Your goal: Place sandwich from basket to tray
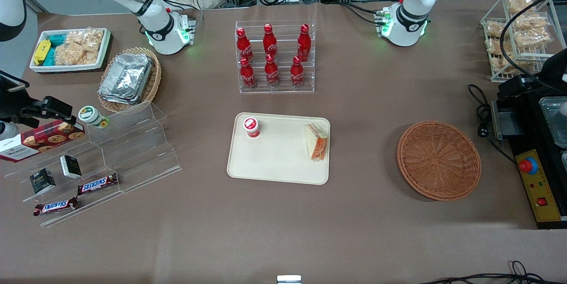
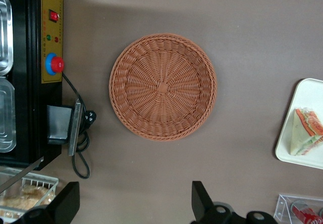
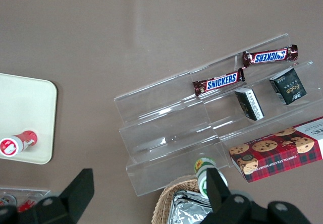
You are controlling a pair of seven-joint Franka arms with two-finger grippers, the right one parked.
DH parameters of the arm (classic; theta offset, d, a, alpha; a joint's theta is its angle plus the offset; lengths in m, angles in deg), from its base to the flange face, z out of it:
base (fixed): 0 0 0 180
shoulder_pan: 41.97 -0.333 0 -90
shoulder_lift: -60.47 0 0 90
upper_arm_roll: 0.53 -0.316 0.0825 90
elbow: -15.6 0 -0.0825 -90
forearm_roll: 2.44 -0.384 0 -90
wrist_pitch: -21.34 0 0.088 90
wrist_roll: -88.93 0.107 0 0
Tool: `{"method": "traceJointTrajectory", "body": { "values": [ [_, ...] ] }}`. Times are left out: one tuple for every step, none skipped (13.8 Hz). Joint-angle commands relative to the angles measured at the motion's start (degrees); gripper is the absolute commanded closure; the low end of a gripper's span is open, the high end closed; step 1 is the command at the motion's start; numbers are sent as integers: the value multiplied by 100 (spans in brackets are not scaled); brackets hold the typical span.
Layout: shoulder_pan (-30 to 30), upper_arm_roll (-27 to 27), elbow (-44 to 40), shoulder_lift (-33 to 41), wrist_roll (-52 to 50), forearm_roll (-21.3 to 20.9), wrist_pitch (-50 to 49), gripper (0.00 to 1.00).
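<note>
Sandwich: it was seen lying on the tray, at the end nearer the basket, close to the rim, with the orange filling edge turned toward the front camera.
Basket: it was found empty, standing apart from the tray toward the working arm's end of the table.
Gripper: it was held high above the table, looking down over the basket; its two fingers were spread wide with nothing between them.
Stage: the placement was judged to be done, the wedge being already on the tray and released.
Risk, rim: the sandwich was set so near the tray's edge that a nudge could be expected to tip it over the low rim.
Risk, wrap: a clear-wrapped wedge was judged slippery and light, so any brush from an arm passing low over the tray could shift it.
Risk, neighbour: a small red-capped container stood on the same tray, well apart from the sandwich, and could be toppled by a careless sweep.
</note>
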Motion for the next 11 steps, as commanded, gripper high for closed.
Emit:
{"method": "traceJointTrajectory", "body": {
  "values": [
    [-90, 4, 703, 474, 68, 65, 401, 0],
    [-99, 4, 703, 474, 68, 65, 410, 0],
    [-108, 4, 695, 483, 68, 82, 410, 0],
    [-108, 4, 660, 474, 60, 108, 367, 0],
    [-108, 13, 651, 465, 51, 109, 349, 0],
    [-99, 13, 642, 465, 59, 91, 349, 0],
    [-99, 22, 607, 448, 42, 91, 340, 0],
    [-99, 39, 598, 439, 7, 82, 323, 0],
    [-99, 39, 607, 448, -2, 91, 314, 0],
    [-99, 30, 598, 439, 33, 82, 279, 0],
    [-99, 39, 598, 430, 51, 82, 278, 0]
  ]
}}
